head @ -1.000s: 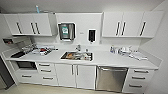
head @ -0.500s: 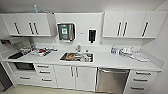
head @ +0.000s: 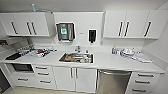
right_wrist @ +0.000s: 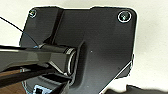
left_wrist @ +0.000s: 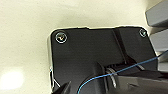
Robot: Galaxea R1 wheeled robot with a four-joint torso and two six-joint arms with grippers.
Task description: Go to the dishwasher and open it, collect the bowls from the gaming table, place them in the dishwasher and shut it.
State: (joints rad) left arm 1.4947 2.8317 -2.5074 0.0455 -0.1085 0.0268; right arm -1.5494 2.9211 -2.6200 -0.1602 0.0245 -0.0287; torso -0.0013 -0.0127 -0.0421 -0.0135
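The dishwasher (head: 113, 82) sits under the white counter (head: 107, 63), right of the sink cabinet. Its brushed steel front is closed, with the bar handle (head: 114, 73) along the top. It lies ahead of me and slightly to the right in the head view. The bowls and the gaming table are out of view. Both wrist views look down over my own dark plate (left_wrist: 95, 55) (right_wrist: 100, 45) onto pale floor (left_wrist: 25, 30).
A steel sink (head: 76, 58) holding dishes is set in the counter's middle. A dish rack (head: 40, 52) stands to the left and stacked white dishes (head: 127, 52) to the right. White drawers (head: 142, 82) flank the dishwasher on the right, and a side wall (head: 160, 47) closes that end.
The whole head picture has grown and shifted a little, so the camera has come nearer the counter. Nothing in the kitchen itself has moved.
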